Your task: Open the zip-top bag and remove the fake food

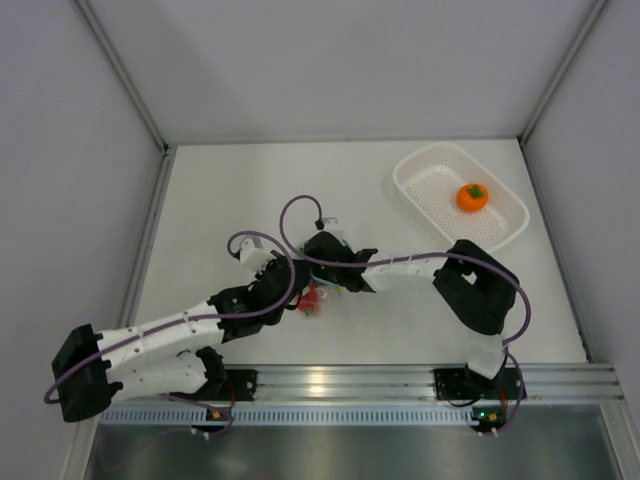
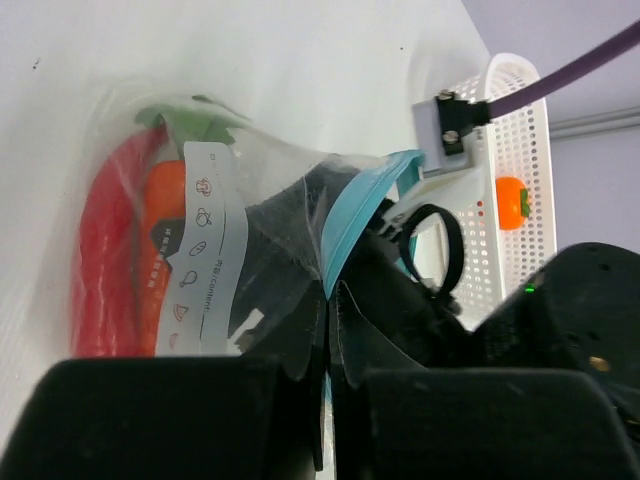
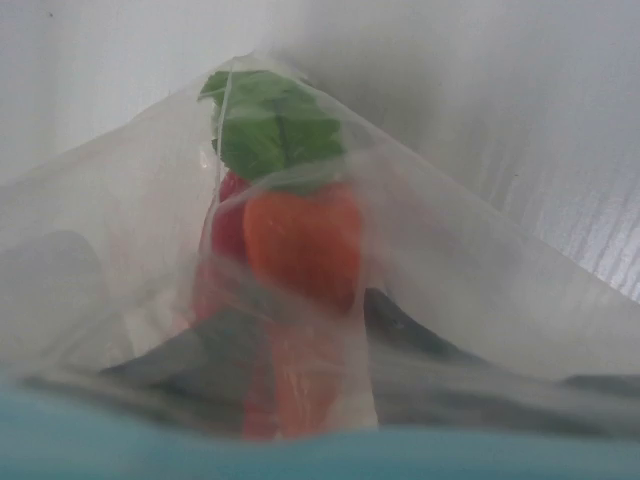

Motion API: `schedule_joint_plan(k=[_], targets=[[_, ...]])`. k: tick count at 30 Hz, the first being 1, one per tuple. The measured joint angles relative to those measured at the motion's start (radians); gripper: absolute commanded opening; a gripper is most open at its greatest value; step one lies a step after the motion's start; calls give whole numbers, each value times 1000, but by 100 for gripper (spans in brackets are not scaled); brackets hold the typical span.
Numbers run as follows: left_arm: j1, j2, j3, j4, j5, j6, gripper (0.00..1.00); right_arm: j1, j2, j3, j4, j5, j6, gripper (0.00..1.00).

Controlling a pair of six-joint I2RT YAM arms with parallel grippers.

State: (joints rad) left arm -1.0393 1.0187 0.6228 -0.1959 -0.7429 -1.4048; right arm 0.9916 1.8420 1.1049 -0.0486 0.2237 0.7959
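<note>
The zip-top bag (image 1: 316, 298) lies on the table between both arms. My left gripper (image 2: 328, 300) is shut on its light blue zip strip (image 2: 362, 205), holding the mouth up. Inside the clear plastic lie the red chili pepper (image 2: 105, 260) and the orange carrot (image 2: 165, 215). My right gripper (image 3: 290, 320) reaches into the bag mouth, open, with its dark fingers (image 3: 430, 340) either side of the carrot (image 3: 300, 245). The carrot's green leaves (image 3: 280, 130) point away from it, and the chili (image 3: 228, 225) lies beside the carrot. The round orange (image 1: 472, 197) sits in the basket.
A white perforated basket (image 1: 420, 185) stands at the back right of the table. Grey walls close in the left, right and back sides. A metal rail (image 1: 340, 382) runs along the near edge by the arm bases.
</note>
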Motion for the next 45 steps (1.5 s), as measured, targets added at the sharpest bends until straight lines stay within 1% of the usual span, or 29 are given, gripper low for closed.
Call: schedule_joint_plan(k=[3,7,9,10,11,14,21,27,33,37,40,45], targets=[[0,-5,0,2,-9,-5,0,8,42,20,-6,-1,-13,48],[0,-5,-5,1,-15,-7,0,13,85,69,-24,7,-32,52],[0,-5,-9,1,-20,-7,0,14,97,85,-35,22,-42,52],[0,-7,-11,1,-23,-7,0,14,101,94,-43,29,-45,50],[0,-10,-12,0,-26,-7,0,14,104,97,-47,37,-49,39],[0,-16,-14,0,-35,-7,0,14,105,100,-55,56,-60,33],[0,-17,-14,-7,-50,-3,0,15,79,73,-57,71,-68,30],[0,0,-14,-8,-68,26,0,16,-18,26,-76,78,-80,28],[0,56,24,-23,-84,117,0,16,-102,19,-84,86,-98,27],[0,66,47,-27,-84,187,0,16,-136,15,-96,91,-116,26],[0,70,73,-36,-73,267,0,16,-149,15,-101,90,-140,23],[0,87,117,-37,-49,402,0,17,-153,30,-134,90,-190,22]])
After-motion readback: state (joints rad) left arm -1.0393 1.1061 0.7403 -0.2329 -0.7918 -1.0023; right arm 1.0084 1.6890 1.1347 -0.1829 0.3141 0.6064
